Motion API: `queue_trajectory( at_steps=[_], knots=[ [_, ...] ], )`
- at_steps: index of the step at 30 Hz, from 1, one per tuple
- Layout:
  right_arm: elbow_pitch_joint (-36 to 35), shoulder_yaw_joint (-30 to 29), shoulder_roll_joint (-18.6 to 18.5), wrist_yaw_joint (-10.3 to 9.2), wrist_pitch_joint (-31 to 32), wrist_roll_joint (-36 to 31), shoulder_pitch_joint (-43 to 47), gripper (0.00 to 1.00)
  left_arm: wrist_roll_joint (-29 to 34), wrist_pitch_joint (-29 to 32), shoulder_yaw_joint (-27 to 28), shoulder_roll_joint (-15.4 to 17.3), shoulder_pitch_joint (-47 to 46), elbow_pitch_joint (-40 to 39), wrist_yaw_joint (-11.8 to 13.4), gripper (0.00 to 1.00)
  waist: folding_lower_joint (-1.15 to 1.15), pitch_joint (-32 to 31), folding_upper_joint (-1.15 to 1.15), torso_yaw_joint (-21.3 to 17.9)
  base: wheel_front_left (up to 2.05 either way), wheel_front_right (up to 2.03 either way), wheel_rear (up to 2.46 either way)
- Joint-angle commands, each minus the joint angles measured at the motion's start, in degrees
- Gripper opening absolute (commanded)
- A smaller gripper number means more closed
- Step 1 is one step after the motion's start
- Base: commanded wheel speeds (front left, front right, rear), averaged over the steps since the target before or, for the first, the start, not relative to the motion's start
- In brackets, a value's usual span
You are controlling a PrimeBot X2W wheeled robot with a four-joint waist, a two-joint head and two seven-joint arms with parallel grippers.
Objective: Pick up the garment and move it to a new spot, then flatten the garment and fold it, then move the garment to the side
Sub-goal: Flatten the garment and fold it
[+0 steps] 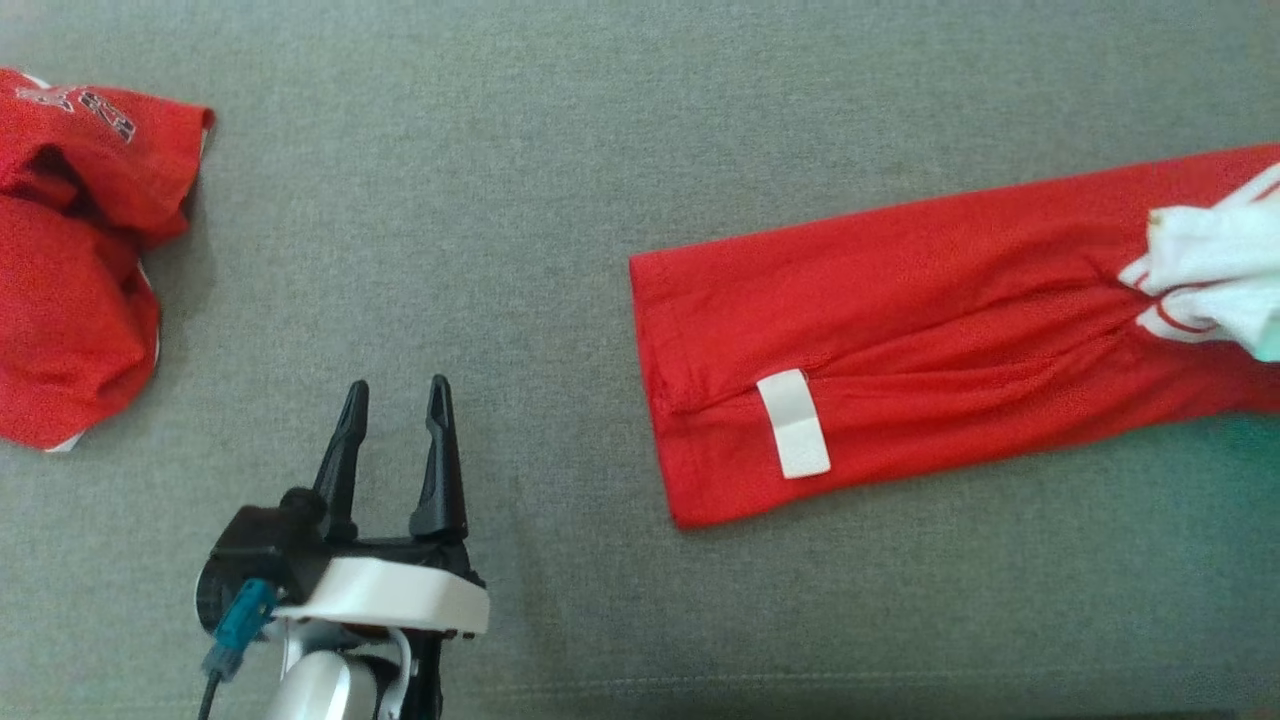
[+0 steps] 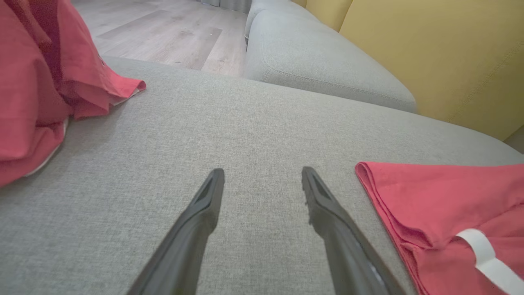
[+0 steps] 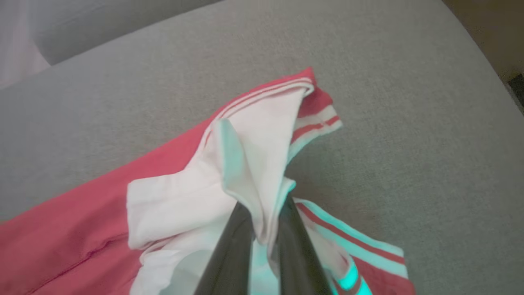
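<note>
– Heap [image 1: 80,260] at the left edge of the head view: what is it?
– Crumpled red cloth with some white print near the upper left corner. It lies on the grey cushion [image 1: 500,150], well apart from the rest.
– Next along?
– The left gripper [image 1: 398,385], at lower left. Its fingers are spread wide with nothing between them, over bare cushion (its own wrist view shows the same gap).
– And the red garment [image 1: 900,340]?
– Right of centre. It lies flat on the cushion as a long band running off the right edge, with a white tag [image 1: 793,423] near its lower left end.
– The other hand?
– In the right wrist view, the right gripper [image 3: 266,207] at bottom centre is pinched tight on a bunched white fold [image 3: 254,164] of that garment, just beside its red-and-white striped trim [image 3: 315,123].
</note>
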Motion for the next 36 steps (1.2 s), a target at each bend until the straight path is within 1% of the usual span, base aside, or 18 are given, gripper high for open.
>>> queue_trajectory(
  at_steps=[1, 4, 8, 11, 13, 17, 21, 27, 36],
  knots=[
    [-4.4, 1.4, -1.0, 0.39, 1.0, 1.3, -0.8, 0.0, -0.3, -0.7, 2.1, -0.3, 0.3, -1.6, 0.0, 1.0, 0.0, -0.6, 0.0, -0.3, 0.0, 0.0, 0.0],
    [-10.6, 5.4, 0.8, 0.39, 3.2, 3.3, 1.7, 0.0, -1.0, -0.7, 2.0, -0.3, 0.6, -1.5, 0.5, 1.0, 0.0, -1.7, 0.0, -0.9, 0.0, 0.0, 0.0],
    [-19.1, 12.3, 4.3, 0.39, 6.5, 5.3, 4.9, 0.0, -1.6, -0.7, 1.6, -0.3, 1.0, -1.0, 0.8, 1.0, 0.0, -3.0, 0.0, -1.9, 0.0, 0.0, 0.0],
    [-22.7, 18.4, 6.7, 0.39, 8.3, 6.2, 6.6, 0.0, -1.9, -0.7, 1.1, -0.3, 0.8, -0.7, 0.8, 1.0, 0.0, -3.3, 0.0, -2.3, 0.0, 0.0, 0.0],
    [-23.4, 22.7, 8.5, 0.39, 8.6, 6.7, 7.3, 0.0, -2.0, -0.7, 0.8, -0.3, 0.4, -0.5, 0.9, 1.0, 0.0, -3.3, 0.0, -2.3, 0.0, 0.0, 0.0],
    [-21.3, 28.9, 13.3, 0.39, 5.8, 6.2, 6.7, 0.0, -2.3, -0.7, 0.2, -0.3, 0.0, 0.0, 0.9, 1.0, 0.0, -3.0, 0.0, -1.8, 0.0, 0.0, 0.0],
    [-16.9, 32.7, 16.0, 0.39, 2.4, 5.5, 5.2, 0.0, -2.6, -0.7, -0.6, -0.3, -0.4, 1.0, 1.0, 1.0, 0.0, -2.8, 0.0, -0.5, 0.0, 0.0, 0.0],
    [-12.1, 36.2, 17.4, 0.39, -0.9, 5.7, 2.4, 0.0, -3.2, -0.7, -0.9, -0.3, -0.5, 1.7, 1.4, 1.0, 0.0, -2.7, 0.0, 1.3, 0.0, 0.0, 0.0],
    [-6.7, 41.2, 17.6, 0.39, -2.3, 7.0, -0.1, 0.0, -4.1, -0.7, -2.2, -0.3, -0.8, 2.4, 1.8, 1.0, 0.0, -2.8, 0.0, 2.5, 0.0, 0.0, 0.0]
  ],
)
